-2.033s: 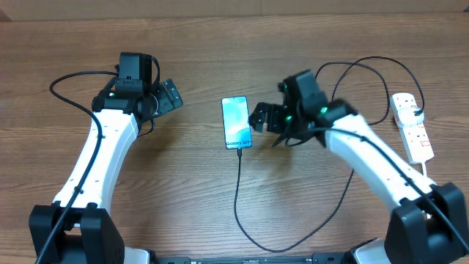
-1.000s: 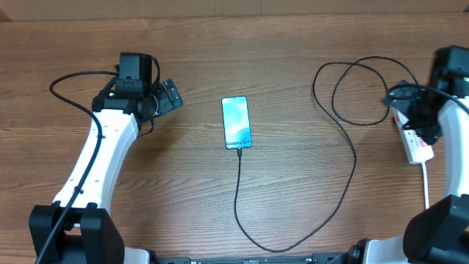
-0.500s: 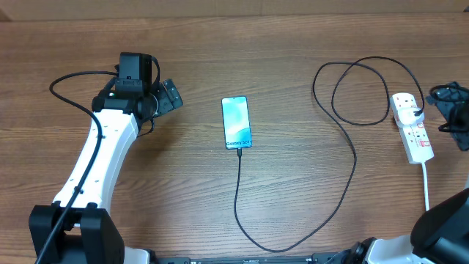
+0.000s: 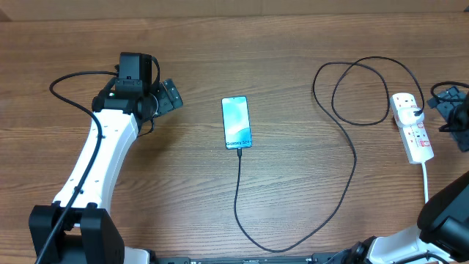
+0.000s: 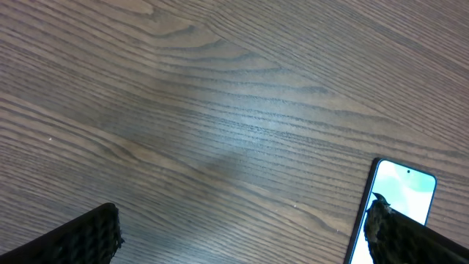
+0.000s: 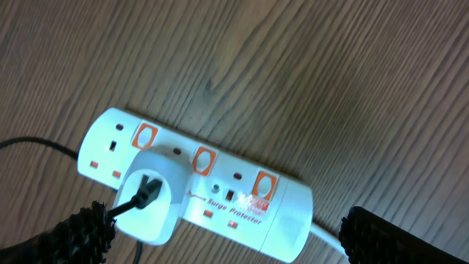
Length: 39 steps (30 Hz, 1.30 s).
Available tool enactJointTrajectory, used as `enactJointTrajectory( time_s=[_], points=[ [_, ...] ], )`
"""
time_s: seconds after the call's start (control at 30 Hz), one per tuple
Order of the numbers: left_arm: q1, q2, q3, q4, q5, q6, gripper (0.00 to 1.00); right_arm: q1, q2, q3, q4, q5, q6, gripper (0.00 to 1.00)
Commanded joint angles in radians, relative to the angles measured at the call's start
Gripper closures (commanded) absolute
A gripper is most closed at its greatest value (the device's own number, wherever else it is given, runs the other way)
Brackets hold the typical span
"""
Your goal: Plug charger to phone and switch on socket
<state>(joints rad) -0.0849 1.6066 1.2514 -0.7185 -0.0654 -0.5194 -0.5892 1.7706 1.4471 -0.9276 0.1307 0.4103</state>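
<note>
The phone (image 4: 236,122) lies flat mid-table, its cyan screen up. The charger (image 4: 239,187) is a thin black cable whose tip meets the phone's near edge. It curves right, loops, and ends at a white adapter (image 6: 146,196) in the socket (image 4: 412,134). The socket (image 6: 220,187) is a white strip with red switches (image 6: 203,159). My right gripper (image 6: 234,240) hovers open just above it, one finger on each side. At the table's right edge, the overhead view shows this right gripper (image 4: 452,110). My left gripper (image 4: 167,95) is open, left of the phone (image 5: 399,209), holding nothing.
The socket's white cord (image 4: 426,183) runs toward the near edge at the right. A charger loop (image 4: 359,88) lies left of the socket. The left arm's own black wire (image 4: 69,84) arcs at far left. Bare wood surrounds the phone.
My right arm has swung from beside the phone across to the far right and now hangs over the socket. The left arm, phone and cable have stayed put.
</note>
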Motion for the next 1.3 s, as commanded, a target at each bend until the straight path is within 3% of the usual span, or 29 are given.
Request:
enactJointTrajectory(
  time_s=[0.0,0.3,1.27],
  points=[
    [0.001,-0.008,0.005,0.000,-0.020,0.019,0.01,-0.008,0.016,0.013,0.023,0.051,-0.074,0.00],
    [0.001,-0.008,0.005,0.000,-0.020,0.019,0.01,-0.008,0.073,0.012,0.043,0.049,-0.180,0.00],
    [0.001,-0.008,0.005,0.000,-0.020,0.019,0.01,-0.055,0.175,-0.099,0.165,0.047,-0.176,0.00]
  ],
)
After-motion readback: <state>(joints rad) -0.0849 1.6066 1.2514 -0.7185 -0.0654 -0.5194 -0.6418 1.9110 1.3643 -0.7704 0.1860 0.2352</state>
